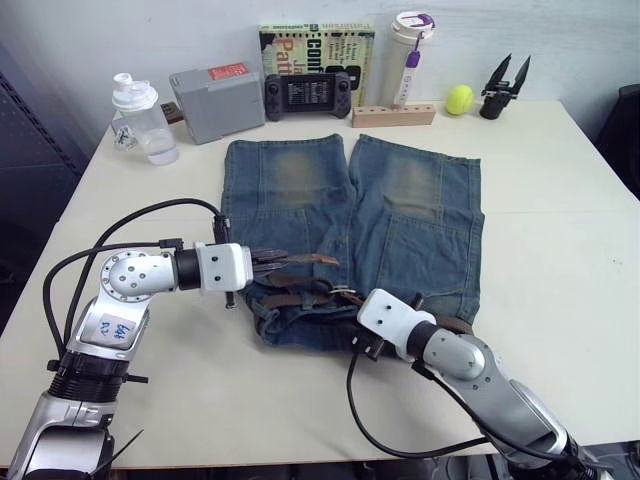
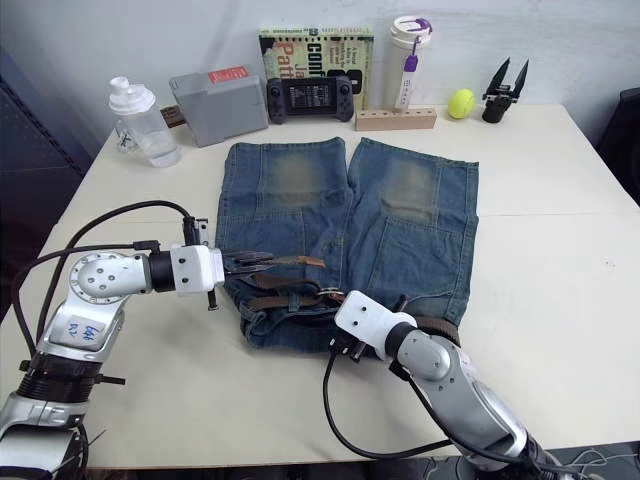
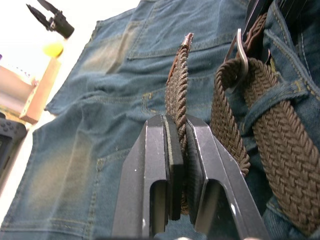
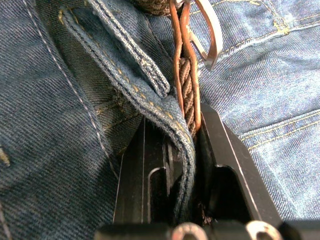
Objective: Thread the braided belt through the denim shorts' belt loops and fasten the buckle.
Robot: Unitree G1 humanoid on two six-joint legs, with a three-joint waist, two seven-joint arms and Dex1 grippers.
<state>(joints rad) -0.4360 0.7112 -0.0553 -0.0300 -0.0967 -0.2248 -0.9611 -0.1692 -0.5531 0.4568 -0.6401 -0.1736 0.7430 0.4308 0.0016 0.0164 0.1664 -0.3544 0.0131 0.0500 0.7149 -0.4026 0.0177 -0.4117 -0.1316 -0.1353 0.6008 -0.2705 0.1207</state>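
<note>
Shorts (image 1: 350,235) lie flat on our table (image 1: 560,260); our left gripper (image 3: 179,137) clamps the braided belt (image 3: 260,135) near its tip, our right gripper (image 4: 187,135) clamps belt and waistband, hiding the strap's far end.

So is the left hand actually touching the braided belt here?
Touching. The left wrist view shows the left hand shut on the braided belt, both fingers pressed against the strap.

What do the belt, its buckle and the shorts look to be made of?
The braided belt looks like woven dark-brown cord, matte, with a smooth leather-like tip. The buckle looks like metal: silver-grey with a slight sheen. The denim shorts are faded blue denim, showing twill weave and tan stitching.
</note>
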